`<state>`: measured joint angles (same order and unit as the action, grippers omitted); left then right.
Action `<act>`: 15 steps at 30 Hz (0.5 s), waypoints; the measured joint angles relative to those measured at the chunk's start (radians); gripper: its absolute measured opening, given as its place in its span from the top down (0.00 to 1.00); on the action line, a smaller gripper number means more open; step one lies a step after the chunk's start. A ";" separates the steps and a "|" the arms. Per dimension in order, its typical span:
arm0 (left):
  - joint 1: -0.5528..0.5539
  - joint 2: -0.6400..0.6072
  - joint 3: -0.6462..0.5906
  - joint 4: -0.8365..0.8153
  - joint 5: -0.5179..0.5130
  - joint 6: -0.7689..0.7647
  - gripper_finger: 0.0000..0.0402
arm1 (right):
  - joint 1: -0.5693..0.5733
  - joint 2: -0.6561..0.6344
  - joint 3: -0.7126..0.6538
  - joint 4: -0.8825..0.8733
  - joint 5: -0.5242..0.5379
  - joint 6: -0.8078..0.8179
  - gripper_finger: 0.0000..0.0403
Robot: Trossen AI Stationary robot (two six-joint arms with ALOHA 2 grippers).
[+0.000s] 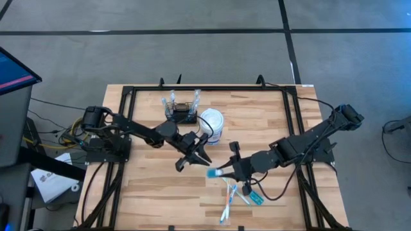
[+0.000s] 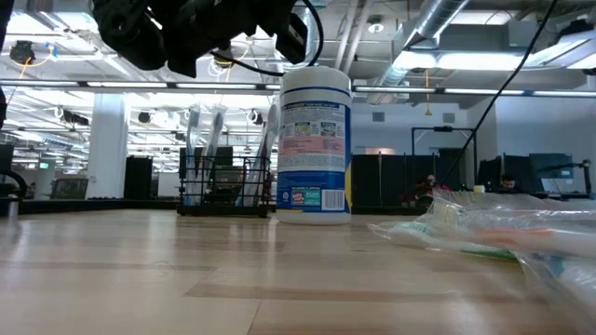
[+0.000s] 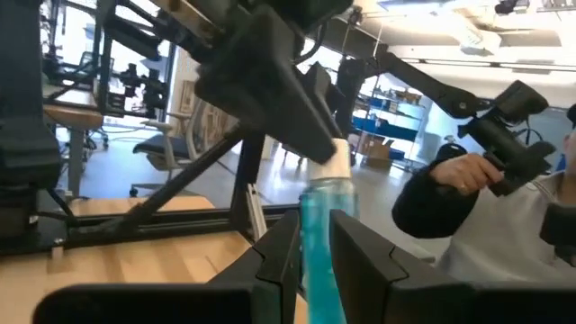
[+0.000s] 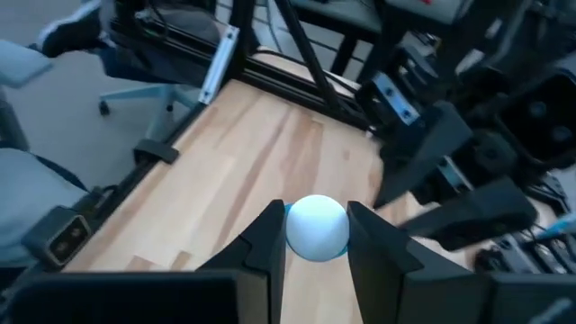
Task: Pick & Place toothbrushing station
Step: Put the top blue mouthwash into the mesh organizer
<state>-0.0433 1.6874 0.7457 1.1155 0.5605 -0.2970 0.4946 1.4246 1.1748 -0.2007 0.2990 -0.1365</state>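
- Passing a teal bottle mid-table — only the right gripper [image 1: 232, 168] clamps it, apparently for a handover.
- The toothbrushing station [image 1: 180, 111] sits beside the white tub [image 1: 212, 126] at the far edge, awaiting it.

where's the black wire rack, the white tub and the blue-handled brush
rack [image 1: 182, 110], high view, on its mesh top
tub [image 2: 315, 149], low view, on its label
brush [image 3: 321, 243], high view, on the blue handle
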 joint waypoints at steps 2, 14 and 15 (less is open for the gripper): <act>0.000 0.004 0.000 -0.001 0.021 -0.003 0.85 | 0.001 0.000 0.000 0.008 -0.019 -0.010 0.80; -0.014 0.004 0.020 -0.001 0.118 -0.033 0.82 | -0.016 0.000 0.000 0.032 -0.106 -0.032 0.80; -0.014 0.004 0.023 -0.001 0.119 -0.038 0.80 | -0.016 0.000 0.000 0.033 -0.114 -0.032 0.80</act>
<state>-0.0577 1.6917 0.7684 1.1146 0.6800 -0.3351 0.4789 1.4246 1.1748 -0.1676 0.1851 -0.1684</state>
